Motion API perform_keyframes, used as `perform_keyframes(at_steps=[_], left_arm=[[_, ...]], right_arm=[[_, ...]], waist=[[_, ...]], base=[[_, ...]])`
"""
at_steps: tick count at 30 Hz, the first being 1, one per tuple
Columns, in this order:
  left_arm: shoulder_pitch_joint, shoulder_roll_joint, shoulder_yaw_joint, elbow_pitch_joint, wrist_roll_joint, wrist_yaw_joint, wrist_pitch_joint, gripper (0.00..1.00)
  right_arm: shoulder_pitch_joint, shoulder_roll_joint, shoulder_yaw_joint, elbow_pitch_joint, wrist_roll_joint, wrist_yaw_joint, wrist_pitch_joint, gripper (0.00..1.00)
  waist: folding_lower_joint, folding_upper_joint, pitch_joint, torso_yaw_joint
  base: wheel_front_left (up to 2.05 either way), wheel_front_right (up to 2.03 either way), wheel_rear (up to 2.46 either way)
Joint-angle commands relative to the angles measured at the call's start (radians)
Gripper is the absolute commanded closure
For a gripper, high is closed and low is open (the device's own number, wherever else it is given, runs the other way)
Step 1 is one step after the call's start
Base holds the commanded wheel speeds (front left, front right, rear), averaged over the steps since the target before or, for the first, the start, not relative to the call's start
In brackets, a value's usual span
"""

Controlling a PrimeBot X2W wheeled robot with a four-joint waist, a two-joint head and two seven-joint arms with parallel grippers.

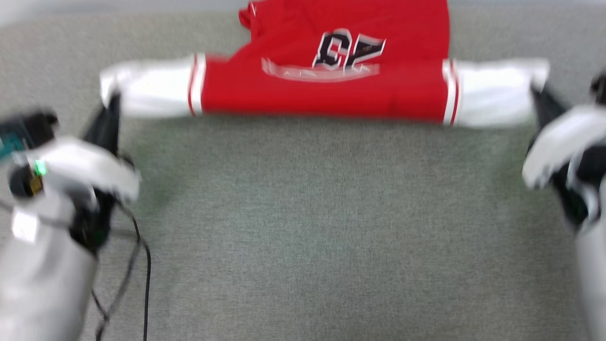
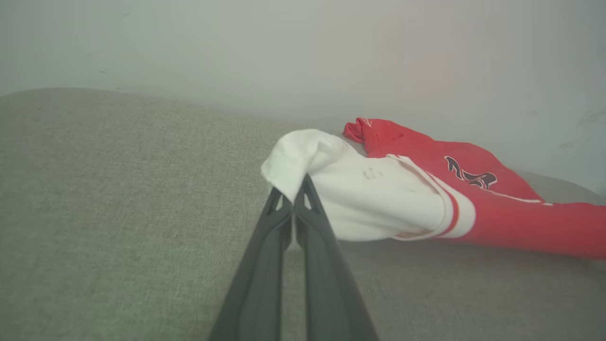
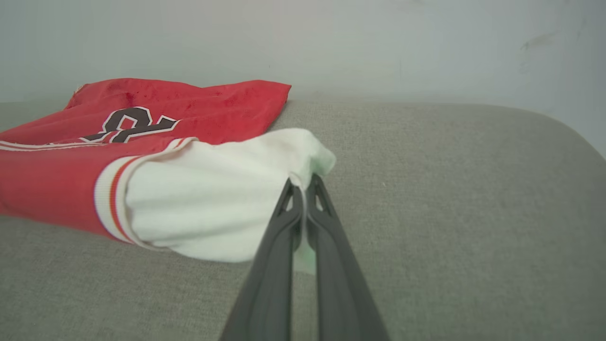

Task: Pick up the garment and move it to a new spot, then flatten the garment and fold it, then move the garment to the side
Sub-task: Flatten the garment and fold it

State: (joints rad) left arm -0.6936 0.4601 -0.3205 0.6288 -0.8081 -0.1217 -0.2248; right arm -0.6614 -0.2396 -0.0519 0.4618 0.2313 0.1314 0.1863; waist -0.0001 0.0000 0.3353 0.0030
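Observation:
The garment [image 1: 331,80], a red jersey with white sleeves and a black number, is stretched across the far part of the grey surface [image 1: 303,227], its near edge lifted and its far part lying flat. My left gripper [image 1: 112,102] is shut on the end of the left white sleeve [image 2: 360,194]; its tips [image 2: 292,189] pinch the cloth. At the other end my right gripper [image 1: 537,92] is shut on the right white sleeve [image 3: 213,208], the fabric caught between its tips [image 3: 304,187]. The number print [image 3: 132,124] faces up.
A pale wall [image 2: 303,52] rises just behind the grey upholstered surface. Black cables [image 1: 142,265] hang beside my left forearm. The surface's rounded far corners show in both wrist views.

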Motion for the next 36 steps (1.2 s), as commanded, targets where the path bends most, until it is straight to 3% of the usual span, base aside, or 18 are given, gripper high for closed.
perform_keyframes(at_steps=[1, 9, 18, 25, 30, 32, 33, 34, 36], left_arm=[[0.054, -0.002, 0.003, -0.012, -0.012, 0.007, -0.007, 1.0], [0.342, 0.001, -0.001, -0.122, -0.024, 0.066, -0.02, 1.0], [0.648, 0.007, -0.016, -0.304, -0.039, 0.163, 0.004, 1.0], [0.836, 0.02, -0.047, -0.448, -0.049, 0.234, 0.052, 1.0], [0.901, 0.014, -0.066, -0.505, -0.045, 0.265, 0.065, 1.0], [0.901, 0.011, -0.077, -0.528, -0.034, 0.272, 0.069, 1.0], [0.896, 0.011, -0.084, -0.539, -0.025, 0.276, 0.07, 1.0], [0.89, 0.01, -0.088, -0.551, -0.018, 0.282, 0.07, 1.0], [0.878, 0.008, -0.093, -0.57, -0.002, 0.295, 0.067, 1.0]], right_arm=[[0.059, 0.006, -0.012, -0.025, 0.012, -0.001, 0.008, 1.0], [0.426, 0.075, -0.106, -0.238, 0.022, -0.001, 0.049, 1.0], [0.757, 0.161, -0.217, -0.404, 0.007, -0.002, 0.112, 1.0], [0.941, 0.187, -0.258, -0.463, 0.042, -0.001, 0.153, 1.0], [1.0, 0.19, -0.252, -0.421, 0.077, -0.001, 0.159, 1.0], [0.998, 0.19, -0.233, -0.412, 0.085, -0.001, 0.158, 0.64], [0.992, 0.189, -0.227, -0.41, 0.09, -0.001, 0.152, 0.37], [0.982, 0.189, -0.216, -0.414, 0.091, -0.001, 0.146, 0.0], [0.946, 0.189, -0.204, -0.433, 0.09, -0.001, 0.111, 0.0]], waist=[[0.0001, 0.0, -0.044, 0.004], [0.0001, 0.0, -0.172, 0.015], [0.0001, 0.0, -0.29, 0.014], [0.0001, 0.0, -0.348, 0.024], [0.0001, 0.0, -0.352, 0.033], [0.0001, 0.0, -0.352, 0.039], [0.0001, 0.0, -0.351, 0.042], [0.0001, 0.0, -0.351, 0.045], [0.0001, 0.0, -0.348, 0.049]], base=[[0.0, 0.0, 0.0], [0.0, 0.0, 0.0], [0.0, 0.0, 0.0], [0.0, 0.0, 0.0], [0.0, 0.0, 0.0], [0.0, 0.0, 0.0], [0.0, 0.0, 0.0], [0.0, 0.0, 0.0], [0.0, 0.0, 0.0]])
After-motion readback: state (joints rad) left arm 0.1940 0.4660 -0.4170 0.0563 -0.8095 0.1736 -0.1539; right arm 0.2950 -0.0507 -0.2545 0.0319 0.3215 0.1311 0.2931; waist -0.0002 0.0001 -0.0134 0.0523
